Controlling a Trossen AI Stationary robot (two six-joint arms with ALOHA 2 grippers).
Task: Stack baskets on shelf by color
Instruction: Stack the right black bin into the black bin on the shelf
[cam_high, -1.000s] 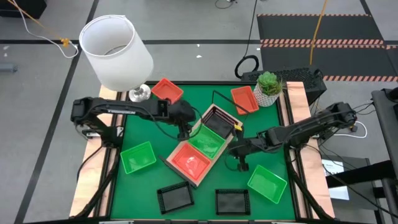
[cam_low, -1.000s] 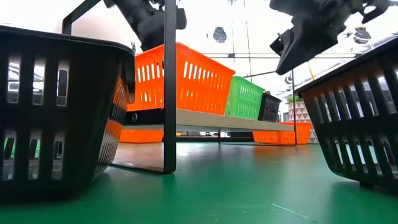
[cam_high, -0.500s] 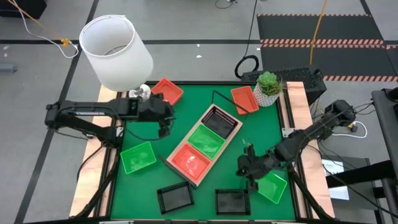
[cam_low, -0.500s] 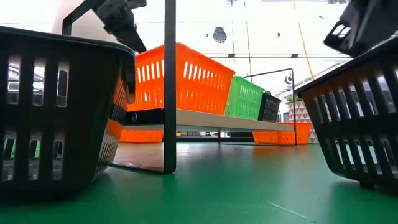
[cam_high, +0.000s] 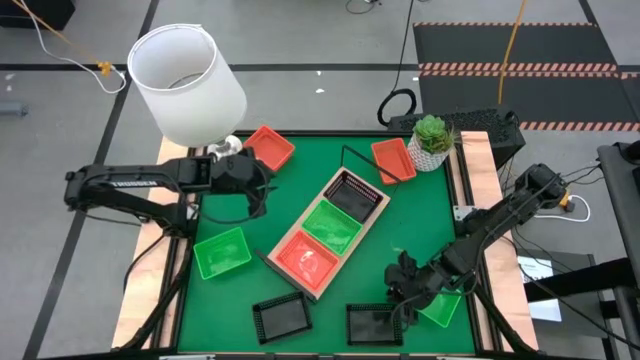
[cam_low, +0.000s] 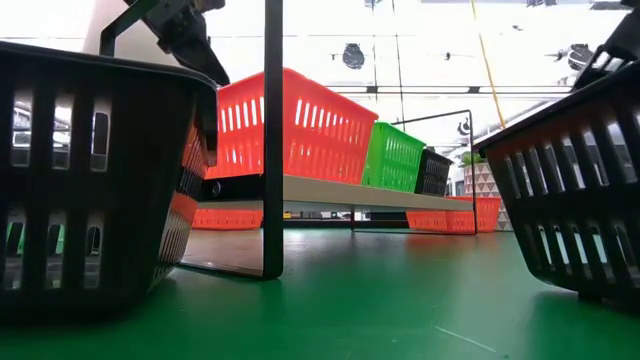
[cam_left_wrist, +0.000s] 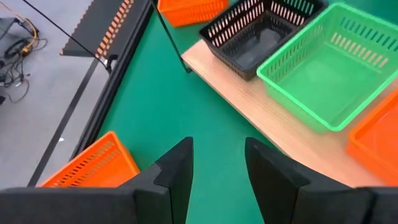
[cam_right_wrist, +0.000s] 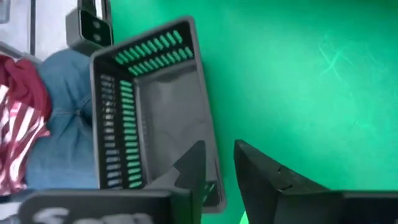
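High view shows the shelf (cam_high: 325, 232) lying diagonally on the green worktop (cam_high: 420, 215), carrying a black basket (cam_high: 352, 193), a green basket (cam_high: 332, 226) and an orange basket (cam_high: 306, 260) in a row. Loose baskets lie around it: two orange ones (cam_high: 268, 146) (cam_high: 391, 159) at the far edge, a green one (cam_high: 222, 252) on the left side, two black ones (cam_high: 280, 317) (cam_high: 372, 322) along the near edge.

The right gripper (cam_high: 403, 297) sits between the near-right black basket and another green basket (cam_high: 437, 303). The right wrist view alone shows its fingers (cam_right_wrist: 189, 165) spread apart, empty, just over that black basket's rim (cam_right_wrist: 149, 112).

The left gripper (cam_high: 256, 190) hovers left of the shelf; its wrist view shows parted, empty fingers (cam_left_wrist: 176, 169) above bare mat.

Since half a second ago, the right gripper has moved nearer the front edge, and the left one has barely shifted.
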